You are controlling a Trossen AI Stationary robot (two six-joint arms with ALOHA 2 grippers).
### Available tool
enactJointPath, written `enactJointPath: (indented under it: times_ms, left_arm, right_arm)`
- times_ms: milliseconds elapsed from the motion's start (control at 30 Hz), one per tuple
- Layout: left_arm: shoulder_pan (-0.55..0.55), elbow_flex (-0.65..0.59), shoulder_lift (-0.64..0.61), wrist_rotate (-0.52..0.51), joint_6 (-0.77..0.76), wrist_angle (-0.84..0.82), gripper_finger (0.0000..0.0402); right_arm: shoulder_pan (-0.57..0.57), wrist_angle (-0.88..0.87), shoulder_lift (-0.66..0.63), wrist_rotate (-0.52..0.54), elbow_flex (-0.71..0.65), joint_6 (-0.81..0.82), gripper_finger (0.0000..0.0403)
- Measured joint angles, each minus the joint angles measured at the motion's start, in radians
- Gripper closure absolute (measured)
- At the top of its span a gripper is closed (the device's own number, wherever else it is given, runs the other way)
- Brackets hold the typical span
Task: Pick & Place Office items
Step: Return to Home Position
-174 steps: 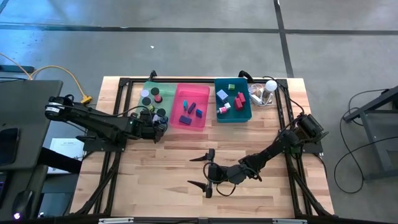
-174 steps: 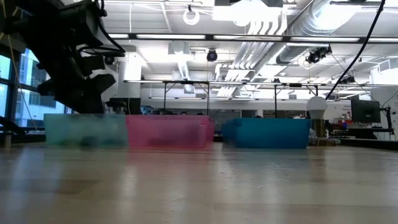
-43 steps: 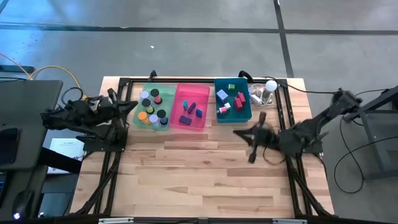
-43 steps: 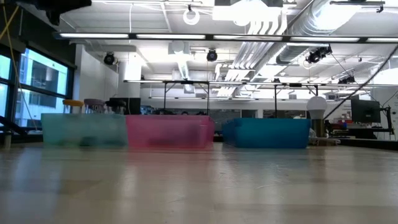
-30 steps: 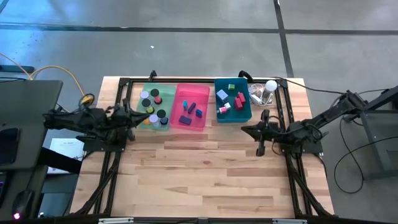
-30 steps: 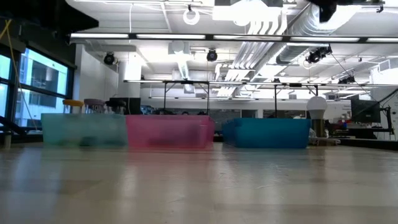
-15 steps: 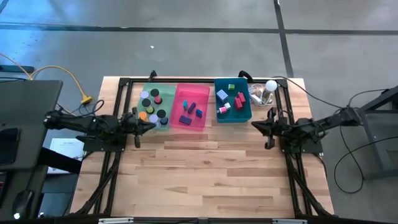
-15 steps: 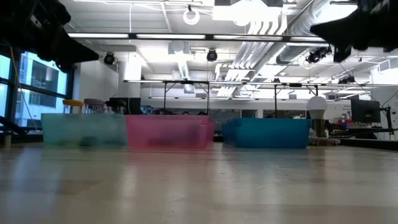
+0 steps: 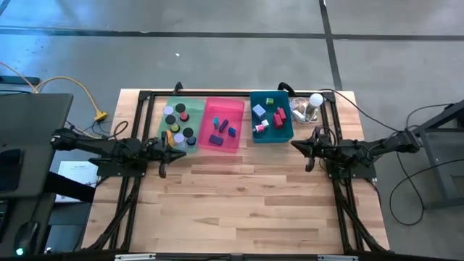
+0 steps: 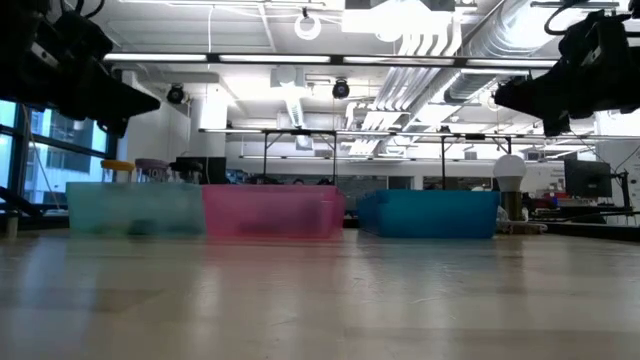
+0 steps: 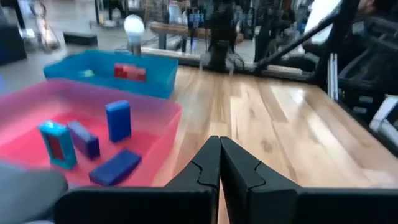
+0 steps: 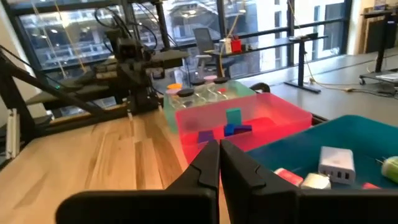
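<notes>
Office items (image 9: 223, 125) are sitting sorted in three bins lined along the far side of the table (image 9: 246, 210).

Left arm is lying low, stretched in from the table's left edge. The left tool (image 9: 174, 149) is hanging just in front of the green bin (image 9: 174, 98), its fingers (image 11: 205, 163) pressing together.

- The green bin is holding the small clear jars with black, orange and lavender lids, one with reddish contents.
- The pink bin (image 9: 228, 110), sitting right beside the green one, is carrying blue and purple blocks (image 9: 216, 139) plus one teal-faced block (image 11: 56, 144).
- The teal bin (image 9: 288, 133), sitting just apart to the right, is holding red blocks (image 9: 279, 116), a green piece (image 9: 269, 101) and a white piece (image 9: 259, 110).

A white ball-topped gadget (image 9: 315, 100) is standing just right of the teal bin.

Right arm is lying stretched in from the right edge. The right tool (image 9: 299, 145) is hovering near the teal bin's front right corner, fingers (image 12: 208, 165) closing flat against each other.

Both tools are pointing toward the table's middle. In the low view the arms are showing dark at the upper corners, above the bins' tops.
</notes>
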Motion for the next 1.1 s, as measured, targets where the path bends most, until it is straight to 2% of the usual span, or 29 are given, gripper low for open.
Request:
enactJointPath:
  times_ms: [233,1100]
  left_arm:
    - [0.019,-0.014,0.010,0.035,0.036,0.018,0.0401]
    - [0.025,-0.018,0.012,0.028,0.059,0.019,0.0401]
  right_arm:
    - [-0.009,-0.027,0.001,0.028,0.000,0.010,0.0401]
    - [-0.008,-0.028,0.001,0.019,-0.002,0.000,0.0401]
